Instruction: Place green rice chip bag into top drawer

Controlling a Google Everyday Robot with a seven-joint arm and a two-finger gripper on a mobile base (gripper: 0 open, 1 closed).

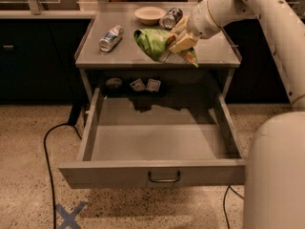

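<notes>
Table (217, 51): left can (111, 37), bowl (149, 15), rear can (170, 18); gripper (178, 44) above, holding green rice chip bag (151, 41).

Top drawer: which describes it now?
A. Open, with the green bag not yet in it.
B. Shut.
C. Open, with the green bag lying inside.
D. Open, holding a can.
A: the top drawer is pulled open, while the gripper holds the green rice chip bag up above the table.
</notes>
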